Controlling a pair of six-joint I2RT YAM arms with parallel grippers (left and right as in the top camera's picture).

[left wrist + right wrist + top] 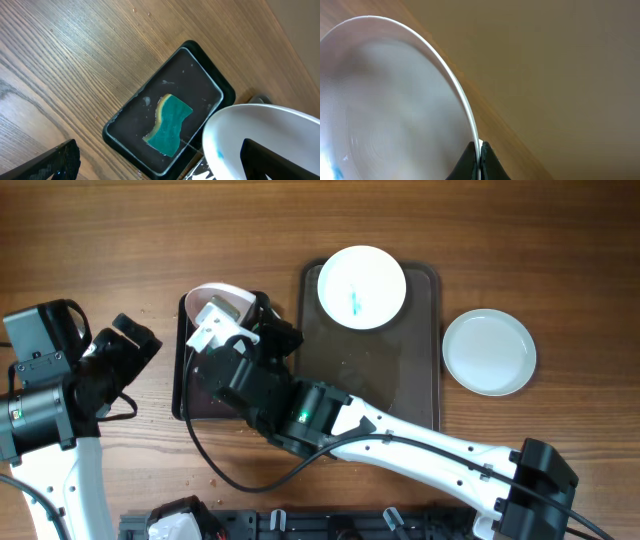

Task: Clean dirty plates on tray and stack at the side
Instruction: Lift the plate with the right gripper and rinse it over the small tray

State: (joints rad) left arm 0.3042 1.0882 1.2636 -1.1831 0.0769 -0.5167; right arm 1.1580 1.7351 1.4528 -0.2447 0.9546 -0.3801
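Note:
My right gripper is shut on the rim of a white plate, which it holds tilted on edge over the small black tray. That held plate carries a blue smear near its lower edge. A second plate with a teal smear lies at the far end of the dark brown tray. A third plate, plain white, rests on the table right of the tray. My left gripper is open beside the black tray, with nothing between its fingers.
A teal sponge lies in the wet black tray. My right arm stretches across the front of the table from the lower right. A black rack runs along the front edge.

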